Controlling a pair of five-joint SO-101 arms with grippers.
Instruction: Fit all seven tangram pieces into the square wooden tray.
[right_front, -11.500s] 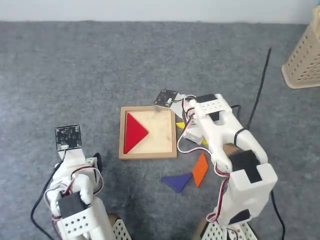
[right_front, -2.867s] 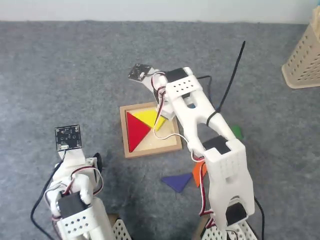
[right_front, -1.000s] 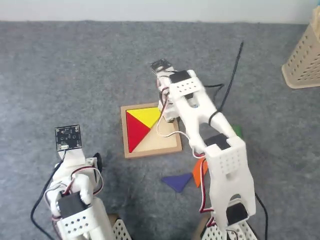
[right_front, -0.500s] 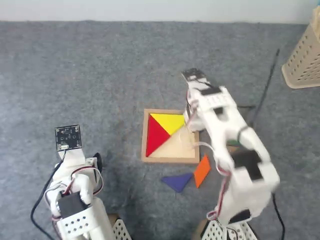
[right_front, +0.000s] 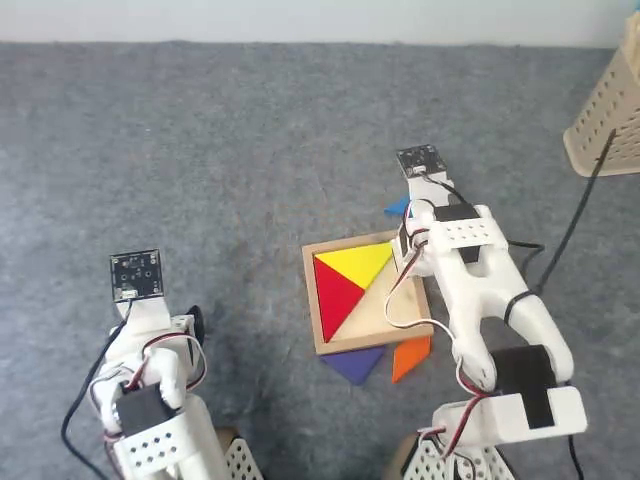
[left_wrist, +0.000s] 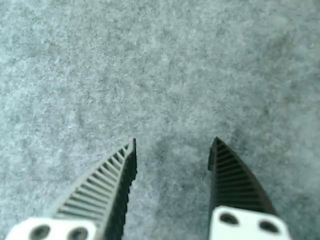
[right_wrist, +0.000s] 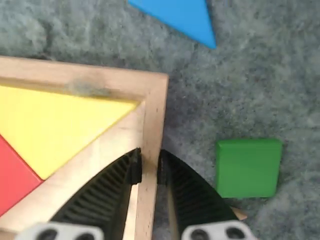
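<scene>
Dragged rightward since a second ago, the tray (right_front: 312, 300) now lies before the right arm, with the red triangle (right_front: 338, 290) and yellow triangle (right_front: 358, 262) seated and the purple piece (right_front: 355, 363) and orange piece (right_front: 412, 353) just beside its near edge. Its right wall is clamped by the right gripper (right_wrist: 149, 159), one finger inside and one outside; the green square (right_wrist: 248, 167) and blue piece (right_wrist: 180, 15) lie just past it. With the left gripper (left_wrist: 172, 150) hanging apart over carpet, well away, the right arm is nearer.

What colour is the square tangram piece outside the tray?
Green: the square tangram piece beside the wooden tray, right wrist view.
</scene>
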